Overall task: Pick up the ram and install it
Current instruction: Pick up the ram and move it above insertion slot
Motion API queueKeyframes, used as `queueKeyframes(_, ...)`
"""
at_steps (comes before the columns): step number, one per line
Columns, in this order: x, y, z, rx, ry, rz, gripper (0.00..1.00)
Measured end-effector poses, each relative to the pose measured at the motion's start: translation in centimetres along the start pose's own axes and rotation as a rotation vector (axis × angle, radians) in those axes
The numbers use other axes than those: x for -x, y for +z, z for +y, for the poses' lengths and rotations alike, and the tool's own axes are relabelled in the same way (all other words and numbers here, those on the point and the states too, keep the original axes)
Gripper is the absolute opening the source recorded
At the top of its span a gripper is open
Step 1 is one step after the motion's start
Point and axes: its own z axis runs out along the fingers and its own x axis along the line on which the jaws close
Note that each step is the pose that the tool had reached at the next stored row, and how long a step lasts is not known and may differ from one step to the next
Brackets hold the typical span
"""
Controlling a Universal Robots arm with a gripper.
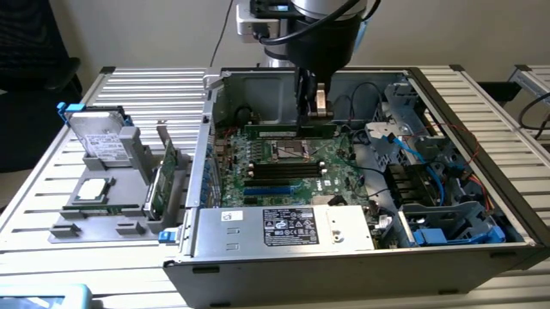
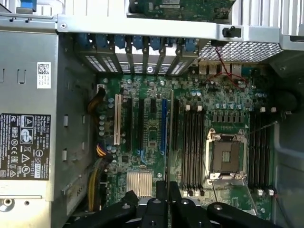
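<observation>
My gripper [image 1: 313,116] hangs inside the open computer case [image 1: 215,103], shut on the ram [image 1: 275,131]. The ram is a slim green stick held level, above the far part of the motherboard [image 1: 257,154]. In the wrist view the ram [image 2: 170,137] shows edge-on as a thin line running out from between my black fingers [image 2: 154,209]. It lies above the board between the blue expansion slot [image 2: 163,123] and the row of black memory slots [image 2: 192,147]. The empty processor socket [image 2: 227,154] sits beside those slots. The ram is held clear of the slots [image 1: 284,170].
A grey tray [image 1: 77,225] at the exterior view's left holds a hard drive [image 1: 99,132], a broader green expansion card [image 1: 167,170] and a processor chip [image 1: 90,188]. The power supply [image 1: 292,225] fills the case's near side. Blue and black cables [image 1: 404,151] crowd the exterior view's right.
</observation>
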Motion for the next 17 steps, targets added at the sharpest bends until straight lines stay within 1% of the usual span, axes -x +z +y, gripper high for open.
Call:
queueKeyframes(3,1.2,0.31,-0.24,-0.0001,0.000,0.0001,0.14)
queueKeyframes(5,1.7,0.42,-0.34,0.0000,0.000,0.0008,0.14)
queueKeyframes(9,2.3,0.54,-0.40,0.0000,0.000,0.0064,0.14)
queueKeyframes(11,2.6,0.56,-0.41,0.0013,0.000,0.0074,0.14)
queueKeyframes(17,3.7,0.64,-0.50,0.0064,0.001,0.0073,0.14)
